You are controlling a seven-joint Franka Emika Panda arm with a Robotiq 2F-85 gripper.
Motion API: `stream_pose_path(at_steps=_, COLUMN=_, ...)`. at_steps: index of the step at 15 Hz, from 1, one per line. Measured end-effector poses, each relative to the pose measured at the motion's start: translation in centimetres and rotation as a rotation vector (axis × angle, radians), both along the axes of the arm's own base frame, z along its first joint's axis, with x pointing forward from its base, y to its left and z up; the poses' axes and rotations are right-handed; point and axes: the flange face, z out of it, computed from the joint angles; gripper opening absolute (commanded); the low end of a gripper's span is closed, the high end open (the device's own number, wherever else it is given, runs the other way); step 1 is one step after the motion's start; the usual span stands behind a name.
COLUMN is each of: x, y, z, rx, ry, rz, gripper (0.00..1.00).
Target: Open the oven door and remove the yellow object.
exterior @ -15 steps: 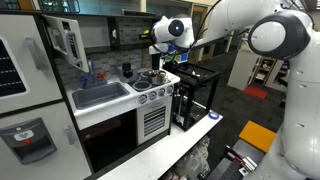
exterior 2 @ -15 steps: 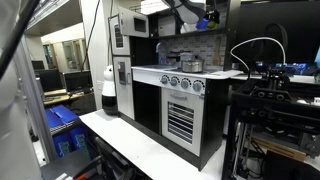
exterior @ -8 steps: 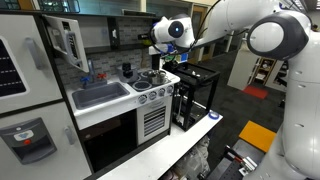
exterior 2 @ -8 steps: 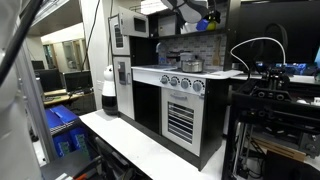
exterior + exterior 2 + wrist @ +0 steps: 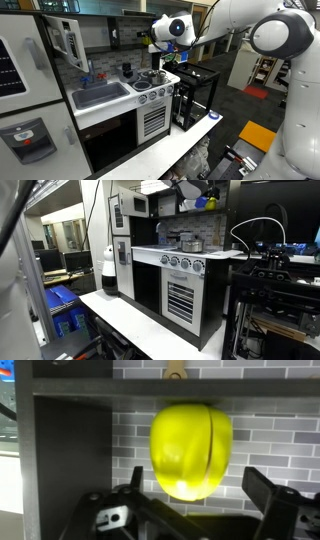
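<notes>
Yellow bell pepper point(image 5: 190, 450) lies directly between the fingers of the pincer point(image 5: 196, 476), in front of its palm, with grey brick wall point(image 5: 270, 430) behind it and a dark shelf point(image 5: 120, 387) beneath it.

Placement, reasons judged:
- The oven door point(image 5: 66, 42) hangs swung out on its hinge, well apart from the pincer and off to one side of it. It appears to stand that way to give access to the cavity.
- The pincer point(image 5: 158, 45) is raised above the stove point(image 5: 150, 82), well clear of the oven, in an exterior view. The pepper is therefore outside the oven, and this looks like a set-down or drop position.

Pincer state:
- The jaws are spread wide.
- In the wrist view the left finger point(image 5: 135, 480) sits just beside the pepper and the right finger point(image 5: 262, 488) stands further off. Neither is seen pressing on it, so no grip is evident.
- The pepper's underside meets the dark shelf, which appears to support it.

Risk noted: a smooth round pepper is likely to roll once free.
</notes>
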Motion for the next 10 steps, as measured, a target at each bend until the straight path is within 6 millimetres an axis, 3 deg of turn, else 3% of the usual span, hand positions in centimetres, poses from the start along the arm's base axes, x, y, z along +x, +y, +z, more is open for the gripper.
stream_pose_path(at_steps=5, x=-4.5, y=0.9, z=3.4, rx=0.031, ry=-0.015, rz=0.002, gripper=1.0)
stream_pose_path(at_steps=10, x=-10.6, y=0.4, z=3.8, rx=0.043, ry=0.058, rz=-0.06, gripper=1.0)
